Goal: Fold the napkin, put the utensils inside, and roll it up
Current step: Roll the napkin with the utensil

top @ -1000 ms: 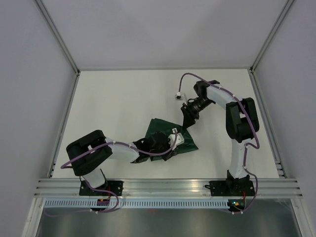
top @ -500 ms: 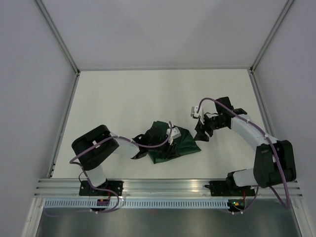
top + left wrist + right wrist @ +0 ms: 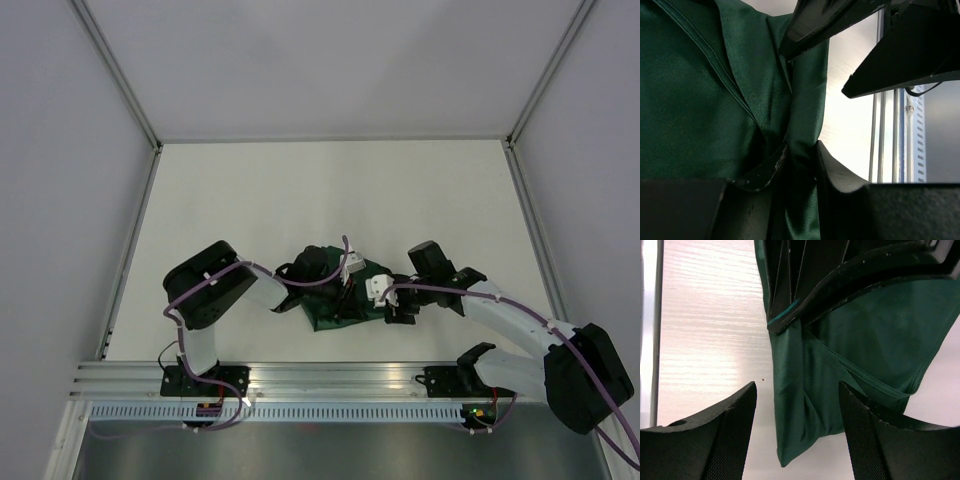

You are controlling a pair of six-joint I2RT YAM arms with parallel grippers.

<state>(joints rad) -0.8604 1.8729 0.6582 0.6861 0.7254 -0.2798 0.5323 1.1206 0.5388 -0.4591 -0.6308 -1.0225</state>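
Rolling step, apparently: left gripper [image 3: 799, 157] pinches a fold of the dark green, thin cloth napkin [image 3: 333, 318], bunched on the white table [image 3: 250, 200]; right gripper [image 3: 796, 387], jaws spread, hovers over its end, which it likely must grasp next; fork unseen.

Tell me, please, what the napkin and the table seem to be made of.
The napkin looks like thin woven cloth, dark green with a soft satin sheen; it folds limply and shows a stitched hem. The table looks like pale laminate or coated board, perhaps wood-patterned: faint streaks and a glossy glare.
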